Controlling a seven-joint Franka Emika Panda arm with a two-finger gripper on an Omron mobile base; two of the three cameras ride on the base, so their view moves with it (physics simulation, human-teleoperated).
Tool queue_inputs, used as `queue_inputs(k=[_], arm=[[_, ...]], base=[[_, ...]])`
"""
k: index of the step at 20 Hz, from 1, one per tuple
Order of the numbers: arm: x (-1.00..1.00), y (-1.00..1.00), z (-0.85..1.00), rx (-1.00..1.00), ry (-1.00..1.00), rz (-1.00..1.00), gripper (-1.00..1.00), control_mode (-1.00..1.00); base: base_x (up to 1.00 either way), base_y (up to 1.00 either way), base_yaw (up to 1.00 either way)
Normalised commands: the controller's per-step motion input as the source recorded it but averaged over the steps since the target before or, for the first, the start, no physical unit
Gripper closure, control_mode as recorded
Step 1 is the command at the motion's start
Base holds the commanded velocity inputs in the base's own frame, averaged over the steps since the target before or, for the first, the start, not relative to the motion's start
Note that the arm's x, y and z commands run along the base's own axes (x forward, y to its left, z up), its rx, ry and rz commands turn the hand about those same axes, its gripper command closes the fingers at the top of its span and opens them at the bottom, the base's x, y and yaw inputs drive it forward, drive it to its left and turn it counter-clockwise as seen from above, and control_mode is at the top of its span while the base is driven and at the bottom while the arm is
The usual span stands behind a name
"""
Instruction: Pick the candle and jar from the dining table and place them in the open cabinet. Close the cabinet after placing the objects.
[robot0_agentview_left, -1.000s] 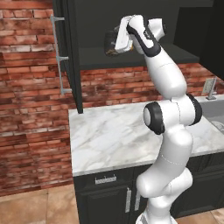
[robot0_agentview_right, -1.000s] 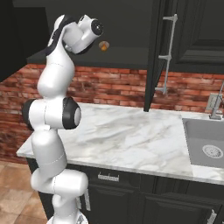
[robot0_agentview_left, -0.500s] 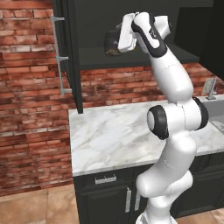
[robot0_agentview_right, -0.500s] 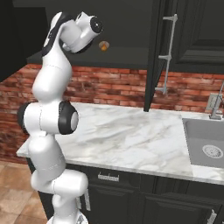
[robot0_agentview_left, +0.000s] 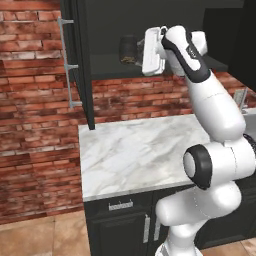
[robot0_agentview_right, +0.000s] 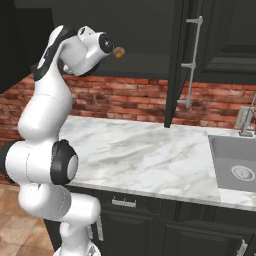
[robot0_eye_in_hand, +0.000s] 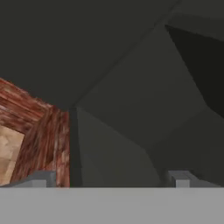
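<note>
Since the jar (robot0_agentview_left: 128, 49) already stands on the shelf (robot0_agentview_left: 107, 71) inside the open cabinet (robot0_agentview_left: 80, 60), just beside the tool (robot0_agentview_left: 143, 50), jaws spread wide and holding nothing: draw straight back, clear of the glass, then swing toward the door handle (robot0_agentview_left: 66, 62).

arm: elbow has dropped and bent more since a second ago, forearm now reaching steeply up toward the cabinet (robot0_agentview_left: 150, 20) shelf
pincer (robot0_agentview_left: 134, 49): shifted slightly, wrist rolled; jaws eased a touch wider
jar (robot0_agentview_left: 128, 49): on the shelf just ahead of the pincer, now more exposed
</note>
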Motion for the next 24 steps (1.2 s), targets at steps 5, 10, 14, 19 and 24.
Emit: queue_inputs(k=[5, 10, 14, 19, 24], arm=[[-0.74, 0.00, -0.11, -0.23, -0.11, 0.32, -1.00, -1.00], [-0.37, 0.00, -0.29, -0.44, -0.09, 0.52, -1.00, -1.00], [-0.40, 0.00, -0.63, -0.60, -0.05, 0.55, -1.00, -1.00], [-0.58, 0.00, -0.71, -0.67, -0.19, 0.49, -1.00, -1.00], [-0.81, 0.00, -0.74, -0.67, -0.35, 0.44, -1.00, -1.00]], base=[[0.00, 0.00, 0.00], [0.00, 0.00, 0.00], [0.00, 0.00, 0.00], [0.00, 0.00, 0.00], [0.00, 0.00, 0.00]])
